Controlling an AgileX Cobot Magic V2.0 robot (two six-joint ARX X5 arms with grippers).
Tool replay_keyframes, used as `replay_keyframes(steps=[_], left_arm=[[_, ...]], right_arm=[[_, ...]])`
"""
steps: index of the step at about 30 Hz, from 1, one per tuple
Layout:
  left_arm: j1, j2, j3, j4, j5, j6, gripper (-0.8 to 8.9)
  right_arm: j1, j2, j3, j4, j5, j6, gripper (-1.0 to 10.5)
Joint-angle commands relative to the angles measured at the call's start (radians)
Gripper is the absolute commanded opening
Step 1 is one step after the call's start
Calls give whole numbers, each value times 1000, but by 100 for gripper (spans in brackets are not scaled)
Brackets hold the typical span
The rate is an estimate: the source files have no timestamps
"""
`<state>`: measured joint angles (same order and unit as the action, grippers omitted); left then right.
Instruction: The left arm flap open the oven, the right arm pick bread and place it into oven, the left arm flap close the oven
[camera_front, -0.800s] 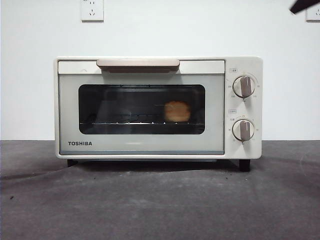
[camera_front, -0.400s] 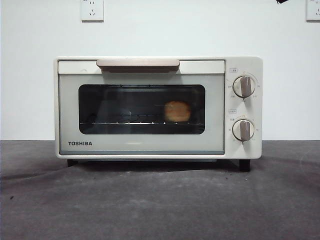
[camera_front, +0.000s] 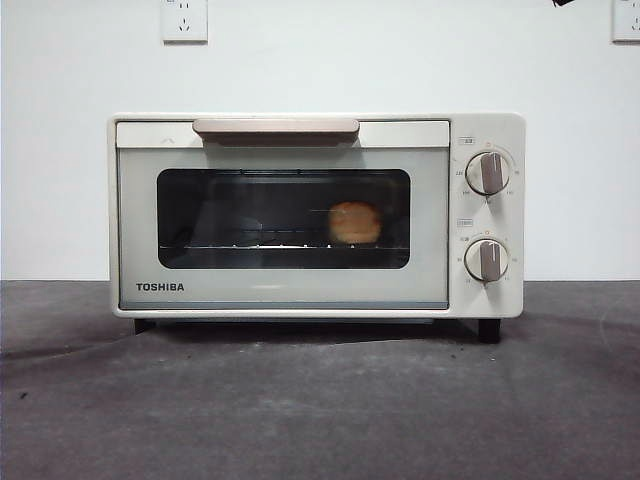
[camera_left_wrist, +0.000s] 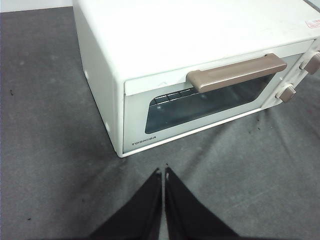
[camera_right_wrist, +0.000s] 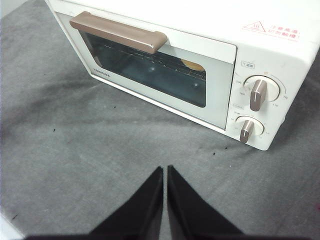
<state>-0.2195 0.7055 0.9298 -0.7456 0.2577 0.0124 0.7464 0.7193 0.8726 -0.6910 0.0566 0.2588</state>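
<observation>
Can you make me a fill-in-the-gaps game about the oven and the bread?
1. The oven door is ____.
2. The bread sits ____ the oven, on the wire rack.
3. The oven has ____ round knobs.
4. The left gripper and the right gripper hold ____.

Missing words: shut; inside; two; nothing

The cream oven (camera_front: 316, 215) is standing shut; the golden bread (camera_front: 355, 222) is lying on its rack inside.

The left gripper (camera_left_wrist: 163, 172) and right gripper (camera_right_wrist: 165, 170) both hang raised, jaws pressed together.
</observation>
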Motion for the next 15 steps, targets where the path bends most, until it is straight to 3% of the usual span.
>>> replay_keyframes(steps=[1, 7, 12, 15], left_arm=[[-2, 3, 18, 20, -4, 13, 19], [22, -62, 2, 73, -3, 156, 20], [104, -201, -150, 424, -16, 189, 20], [147, -291, -277, 613, -111, 185, 19]], right_arm=[[10, 4, 19, 11, 4, -5, 8], [10, 4, 19, 11, 4, -5, 8], [10, 4, 19, 11, 4, -5, 8], [10, 4, 19, 11, 4, -5, 8]])
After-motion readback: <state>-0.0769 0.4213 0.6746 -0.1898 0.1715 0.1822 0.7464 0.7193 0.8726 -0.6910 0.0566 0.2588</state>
